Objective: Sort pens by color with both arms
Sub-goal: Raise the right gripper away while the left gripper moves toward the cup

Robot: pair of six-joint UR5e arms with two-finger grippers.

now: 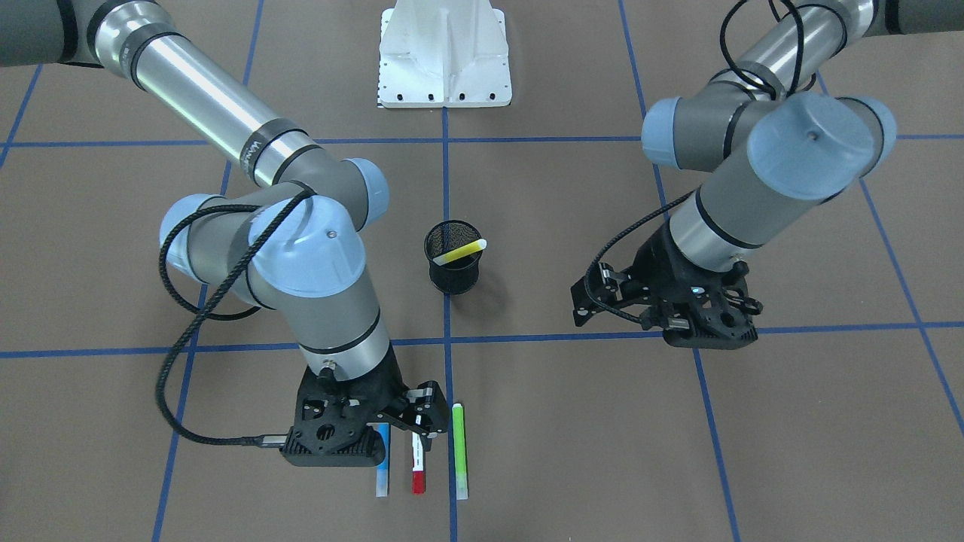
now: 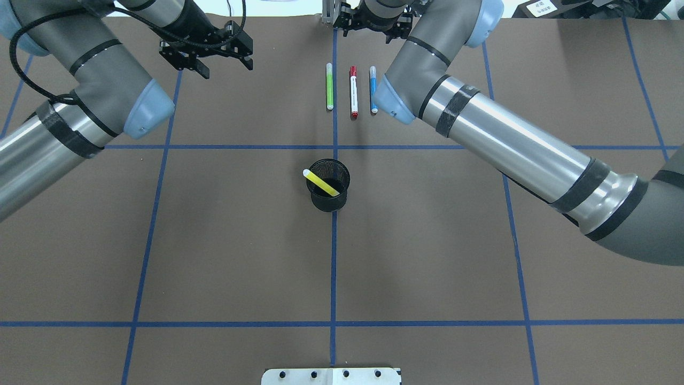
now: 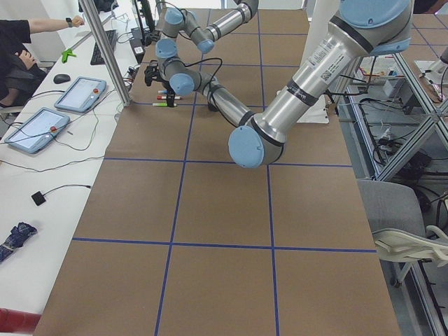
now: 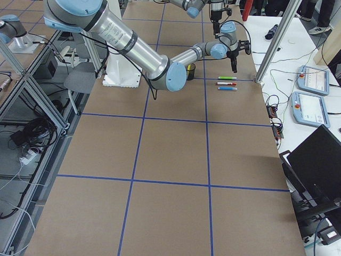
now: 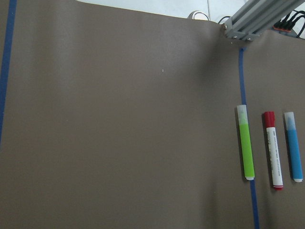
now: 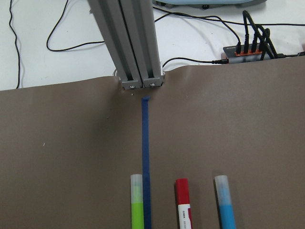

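Three pens lie side by side near the table's far edge: green (image 2: pixel 329 85), white with red caps (image 2: pixel 353 92), blue (image 2: pixel 373 89). They also show in the left wrist view: green (image 5: pixel 246 143), red-capped (image 5: pixel 273 150), blue (image 5: pixel 294 147). A yellow pen (image 2: pixel 320 183) leans inside the black mesh cup (image 2: pixel 342 200). My right gripper (image 2: pixel 371 29) hovers over the far ends of the three pens; its fingers are open. My left gripper (image 2: pixel 224 68) hangs open and empty, left of the pens.
The white pedestal base (image 1: pixel 444 60) stands at the robot's side of the table. An aluminium post (image 6: pixel 133 43) rises at the table's far edge just beyond the pens. Blue tape lines (image 2: pixel 334 267) grid the brown table.
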